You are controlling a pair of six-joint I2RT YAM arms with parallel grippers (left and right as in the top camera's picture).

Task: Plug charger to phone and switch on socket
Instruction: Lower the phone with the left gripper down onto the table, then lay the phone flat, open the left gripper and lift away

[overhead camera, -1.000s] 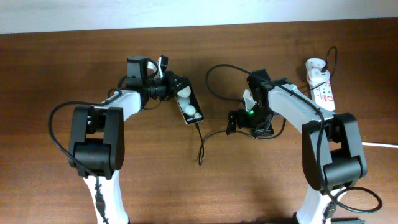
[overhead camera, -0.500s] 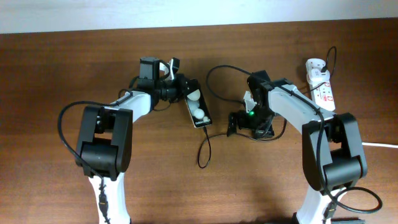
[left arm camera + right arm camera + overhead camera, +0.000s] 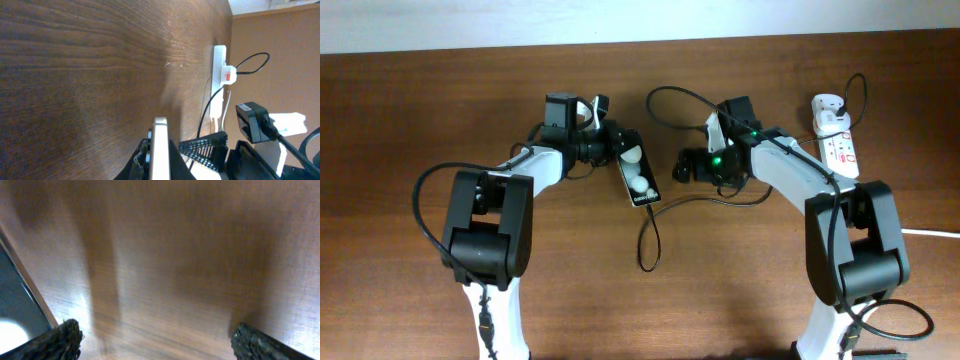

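The phone, a black slab with two white circles, lies slanted near the table's middle. My left gripper is shut on its upper end; in the left wrist view the phone stands edge-on between the jaws. The thin black charger cable meets the phone's lower end, loops down, then runs right and back to the white adapter on the socket. My right gripper is open and empty just right of the phone. Its wide-spread fingers hover over bare wood, with the phone's edge at the left.
The socket also shows far off in the left wrist view, with its red mark and a cable loop. A thick white cord leaves at the right edge. A cable loop arches behind the right arm.
My left gripper first shifted the phone to the right, then held still. My right gripper has moved up and left, closer to the phone's right side, and the cable has shifted with it.
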